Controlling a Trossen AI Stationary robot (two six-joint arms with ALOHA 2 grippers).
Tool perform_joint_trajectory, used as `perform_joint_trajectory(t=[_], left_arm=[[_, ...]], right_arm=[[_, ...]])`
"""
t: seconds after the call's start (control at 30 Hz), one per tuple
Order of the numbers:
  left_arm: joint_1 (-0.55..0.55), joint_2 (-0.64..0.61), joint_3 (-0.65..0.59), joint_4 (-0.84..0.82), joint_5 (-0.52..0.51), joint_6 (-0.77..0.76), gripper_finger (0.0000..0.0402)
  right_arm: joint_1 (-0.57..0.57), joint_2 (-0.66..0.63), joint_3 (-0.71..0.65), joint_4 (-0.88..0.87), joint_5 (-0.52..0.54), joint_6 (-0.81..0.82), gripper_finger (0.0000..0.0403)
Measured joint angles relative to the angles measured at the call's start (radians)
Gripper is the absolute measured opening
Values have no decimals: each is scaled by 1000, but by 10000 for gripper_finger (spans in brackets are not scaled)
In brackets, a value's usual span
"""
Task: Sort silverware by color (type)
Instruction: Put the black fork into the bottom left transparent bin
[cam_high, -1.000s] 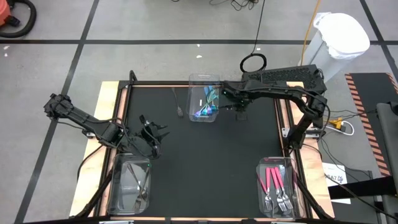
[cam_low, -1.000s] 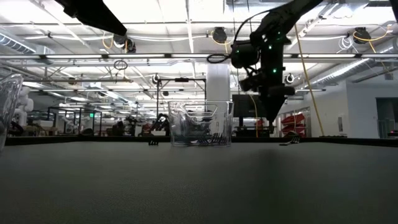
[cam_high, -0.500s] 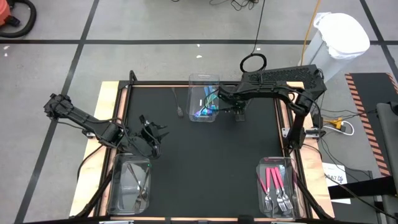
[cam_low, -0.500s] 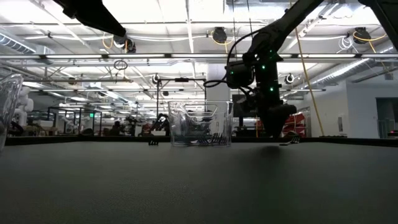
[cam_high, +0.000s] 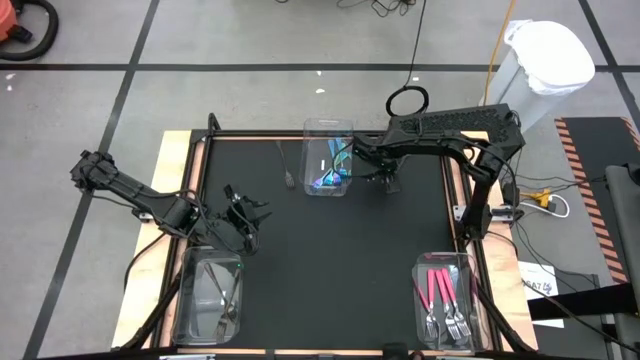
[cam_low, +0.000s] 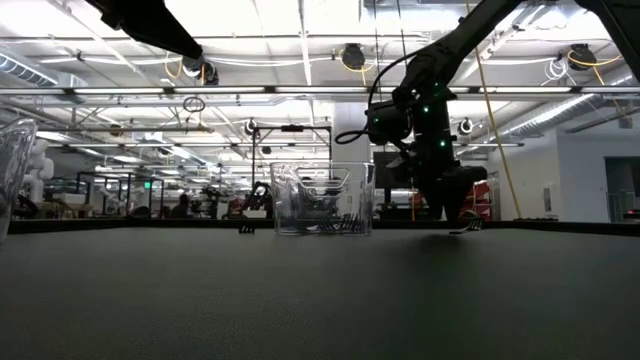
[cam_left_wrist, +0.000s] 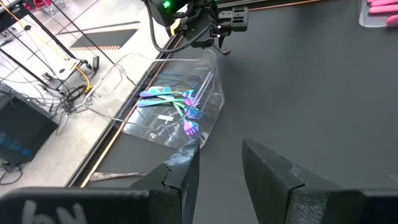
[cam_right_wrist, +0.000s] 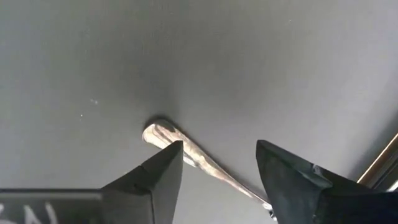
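While my right gripper (cam_right_wrist: 217, 165) hangs low over the far right part of the black table mat (cam_high: 340, 250), its two dark fingers stand apart and empty, straddling a slim grey utensil (cam_right_wrist: 205, 158) that lies flat on the mat beneath them. Seen from above, the same gripper (cam_high: 385, 180) sits just right of the clear rectangular plastic bin at the far middle (cam_high: 328, 160), which already holds the teal-and-blue-handled pieces (cam_left_wrist: 174, 99). One more dark utensil (cam_high: 287, 170) lies loose on the mat to the left of that bin.

My left gripper (cam_left_wrist: 217, 168) waits at the left edge of the table, beside the near-left clear bin (cam_high: 207, 297); its fingers are parted a little and hold nothing. That bin appears to contain a few grey pieces, though they are hard to make out. In the near-right clear bin (cam_high: 445, 300) lie the pink-handled forks (cam_high: 440, 288).

By my judgement the sorting is well advanced: pink and teal groups are binned, and two dark pieces on the mat are what I can see left. Closing on the utensil below me would be the next step, with the near-left bin its likely destination.
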Motion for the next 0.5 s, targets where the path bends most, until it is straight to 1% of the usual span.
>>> perform_joint_trajectory(t=[0.3, 0.5], left_arm=[[0, 0, 0, 0, 0, 0, 124], [0, 0, 0, 0, 0, -1, 124]], right_arm=[[0, 0, 0, -8, 0, -8, 246], [-1, 0, 0, -66, 0, -56, 251]])
